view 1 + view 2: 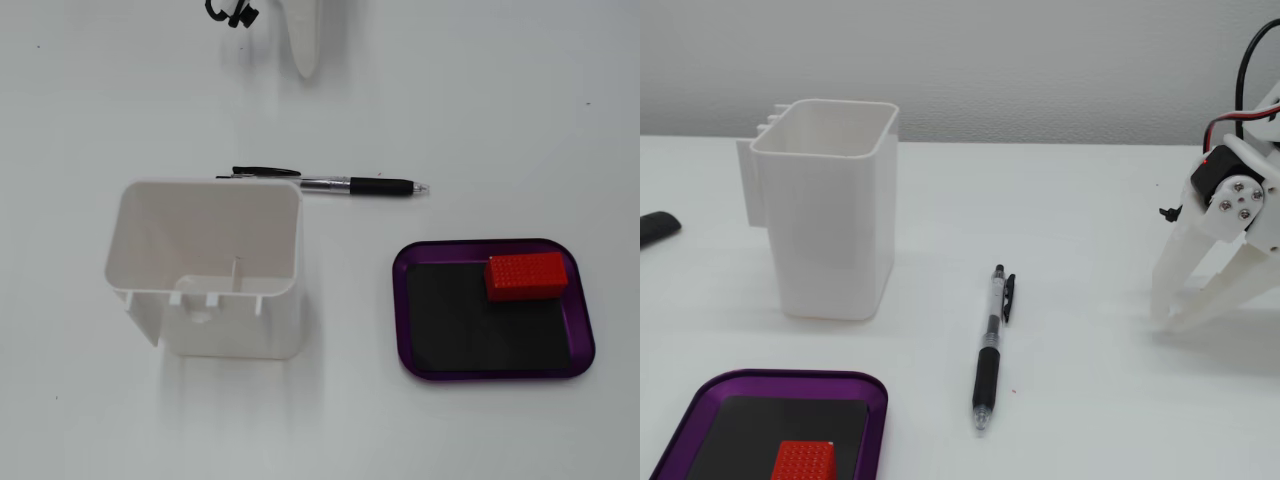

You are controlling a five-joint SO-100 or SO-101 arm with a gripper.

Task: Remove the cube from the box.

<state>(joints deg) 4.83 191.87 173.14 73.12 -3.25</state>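
No brand, label or writing could be read on anything in either fixed view.

In the fixed view from above, going left to right, a tall white container (205,268) stood open-topped on the white worktop (500,120), with small tabs on the outside of its near wall, just under the rim. Just beyond its far rim lay a pen (330,183), clear-barrelled with a black grip, its tip pointing right; its clip end was close against the container's rim. To the right, well apart from the container, sat the purple box (494,309) with its black floor. The red cube (526,275) lay inside it, in the upper right corner, its studded face up, touching or nearly touching the right-hand wall. Nothing covered the cube or stood between it and the open worktop around it.

In the other fixed view, a dark object (657,228) poked in at the left edge; what it was could not be told. The container (830,205), the box (780,425) with the cube (804,460), and the pen (991,350) followed. At the far right the tool (1164,315) rested tips-down on the worktop, well away from the box, its white fingers (1178,262) closed and grasping nothing.
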